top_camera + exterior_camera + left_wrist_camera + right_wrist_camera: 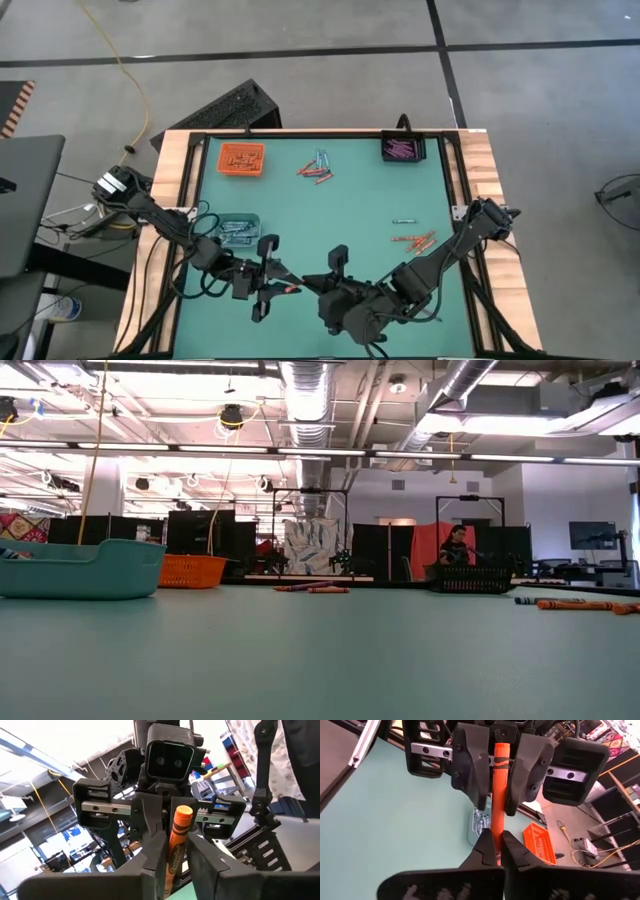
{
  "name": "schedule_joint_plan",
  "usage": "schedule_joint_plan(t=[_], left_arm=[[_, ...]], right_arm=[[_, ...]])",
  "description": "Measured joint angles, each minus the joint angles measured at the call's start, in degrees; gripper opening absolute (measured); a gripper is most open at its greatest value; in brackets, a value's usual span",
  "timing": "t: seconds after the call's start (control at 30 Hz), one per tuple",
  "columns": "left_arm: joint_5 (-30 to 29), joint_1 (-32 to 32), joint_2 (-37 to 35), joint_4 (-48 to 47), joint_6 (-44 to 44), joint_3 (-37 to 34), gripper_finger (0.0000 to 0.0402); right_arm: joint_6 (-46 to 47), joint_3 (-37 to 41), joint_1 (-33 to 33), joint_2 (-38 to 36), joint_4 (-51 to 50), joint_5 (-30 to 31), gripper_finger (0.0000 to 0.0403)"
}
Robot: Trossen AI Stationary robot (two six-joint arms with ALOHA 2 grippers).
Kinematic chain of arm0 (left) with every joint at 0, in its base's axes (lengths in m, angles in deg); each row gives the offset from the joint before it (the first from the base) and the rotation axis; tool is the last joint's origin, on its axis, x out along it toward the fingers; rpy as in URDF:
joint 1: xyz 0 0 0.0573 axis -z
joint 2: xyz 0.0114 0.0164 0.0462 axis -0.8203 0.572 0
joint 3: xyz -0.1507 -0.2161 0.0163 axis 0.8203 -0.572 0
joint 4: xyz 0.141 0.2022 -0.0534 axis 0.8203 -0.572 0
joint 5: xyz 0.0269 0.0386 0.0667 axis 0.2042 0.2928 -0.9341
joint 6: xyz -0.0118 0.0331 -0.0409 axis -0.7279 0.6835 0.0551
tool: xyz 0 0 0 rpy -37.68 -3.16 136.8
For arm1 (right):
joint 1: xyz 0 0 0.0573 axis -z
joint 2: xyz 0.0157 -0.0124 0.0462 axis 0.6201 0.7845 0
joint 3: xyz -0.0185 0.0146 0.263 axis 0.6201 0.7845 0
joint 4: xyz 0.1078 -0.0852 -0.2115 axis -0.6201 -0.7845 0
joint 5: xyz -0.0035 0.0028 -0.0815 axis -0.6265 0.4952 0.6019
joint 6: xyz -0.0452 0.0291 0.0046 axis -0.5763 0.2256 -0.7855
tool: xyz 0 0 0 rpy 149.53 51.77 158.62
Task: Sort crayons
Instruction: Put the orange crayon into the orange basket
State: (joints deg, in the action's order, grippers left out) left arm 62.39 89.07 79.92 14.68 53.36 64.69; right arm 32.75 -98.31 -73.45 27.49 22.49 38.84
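- Two grippers are meeting over the near edge of the table, and I am watching one orange crayon bridging them; in the high view it is showing as a small orange sliver between the arms
- I am seeing the right gripper pinching the crayon's lower end, its fingers pressed tight on the stick
- I am seeing the left gripper sitting with a finger on either side of the same crayon; I cannot tell whether it is gripping
- Loose crayons are lying in a cluster near the far edge and another by the right edge
- Trays are holding sorted sticks: orange tray at the far left, black tray at the far right corner, teal tray along the left edge
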Motion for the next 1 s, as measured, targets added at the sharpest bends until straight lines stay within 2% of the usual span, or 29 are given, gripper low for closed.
schedule_joint_plan(t=[0.17, 0.47, 0.6, 0.73, 0.87, 1.0], left_arm=[[-0.3, 0.0, 0.0, -0.2, 1.7, 0.0, 0.0013], [-0.5, 0.0, 0.0, -1.9, 2.0, 0.0, 0.0007], [-3.2, 0.0, 0.0, -4.0, 2.9, 0.0, 0.0005], [-9.5, -0.5, 0.0, -9.0, 6.2, 0.0, 0.0005], [-16.4, -3.1, -0.8, -19.7, 7.8, 0.0, 0.0005], [-20.6, -8.8, -3.9, -34.1, 4.0, 0.0, 0.0005]], right_arm=[[0.8, 0.0, 0.2, 0.0, 0.0, -0.1, 0.0000], [4.3, 0.0, 0.6, 0.0, -0.8, -0.1, 0.0019], [8.4, 0.0, 1.5, 0.0, -4.7, -0.1, 0.0068], [15.9, 0.0, 2.6, 0.0, -13.0, 1.4, 0.0144], [27.9, 0.0, 3.4, -0.1, -24.7, 2.6, 0.0216], [42.3, 0.2, 2.6, 0.2, -37.5, 2.1, 0.0246]])
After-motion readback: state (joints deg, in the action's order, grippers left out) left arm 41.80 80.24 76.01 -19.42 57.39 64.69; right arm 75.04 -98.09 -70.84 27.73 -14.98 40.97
